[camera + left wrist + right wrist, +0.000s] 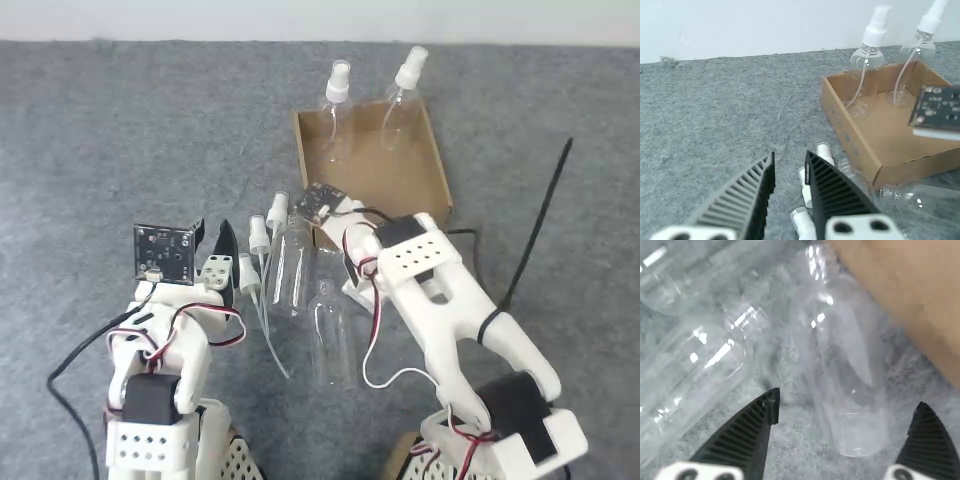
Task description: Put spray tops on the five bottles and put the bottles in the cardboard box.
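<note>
Left fingers (pixel 790 156): mine were parted by a narrow gap and held nothing. They hung over the grey tabletop (pixel 715 110), just beside the loose spray tops.
Right fingers (pixel 847 400): I had them spread wide, one on each side of a lying bottle (pixel 845 365). As far as I could tell, neither finger touched it.
Lying bottle: it was clear plastic and lay flat on the tabletop, just beside the near wall of the cardboard box (pixel 385 180). Its neck end was too blurred for me to judge.
Second bottle (pixel 290 262): this one was also clear and on its side, between the spray tops and my right arm.
Third bottle (pixel 333 340): it lay on its side nearer the arm bases, with its open neck pointing toward the box.
Spray tops (pixel 260 232): three white ones with thin tubes lay in a loose row between my left fingers and the second bottle.
Cardboard box: it was shallow and open, and sat at the far side of the tabletop ahead of my right arm.
Capped bottles (pixel 865 60): two stood side by side in the box against its far wall, each wearing a white spray top.
Black strip (pixel 545 215): this thin strip was the tail of a tie looped round my right arm, sticking out over the tabletop.
</note>
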`<control>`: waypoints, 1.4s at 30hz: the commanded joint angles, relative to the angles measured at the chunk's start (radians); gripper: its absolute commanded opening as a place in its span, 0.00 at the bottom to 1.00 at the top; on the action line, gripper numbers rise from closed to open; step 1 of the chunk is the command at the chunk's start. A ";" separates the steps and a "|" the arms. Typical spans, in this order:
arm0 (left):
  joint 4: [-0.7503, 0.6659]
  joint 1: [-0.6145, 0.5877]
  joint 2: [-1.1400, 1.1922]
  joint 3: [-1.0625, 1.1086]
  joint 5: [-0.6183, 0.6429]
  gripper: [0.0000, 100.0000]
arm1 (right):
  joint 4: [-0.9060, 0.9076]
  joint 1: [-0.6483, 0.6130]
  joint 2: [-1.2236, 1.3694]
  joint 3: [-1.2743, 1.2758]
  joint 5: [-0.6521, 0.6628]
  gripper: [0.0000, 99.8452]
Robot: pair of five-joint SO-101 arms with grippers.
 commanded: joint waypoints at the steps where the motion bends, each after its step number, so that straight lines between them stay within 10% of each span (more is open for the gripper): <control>1: -0.025 -0.002 -0.012 -0.007 -0.003 0.09 | -0.045 0.001 -0.022 0.029 0.006 0.35; 11: -0.025 -0.003 -0.012 -0.007 -0.003 0.09 | -0.050 0.081 -0.022 0.072 0.005 0.13; 29: -0.021 0.002 0.018 -0.027 -0.003 0.09 | 0.110 0.708 -0.199 0.109 0.284 0.01; 42: 0.187 0.002 0.832 -0.524 -0.006 0.09 | -0.162 1.125 -0.051 0.086 0.328 0.01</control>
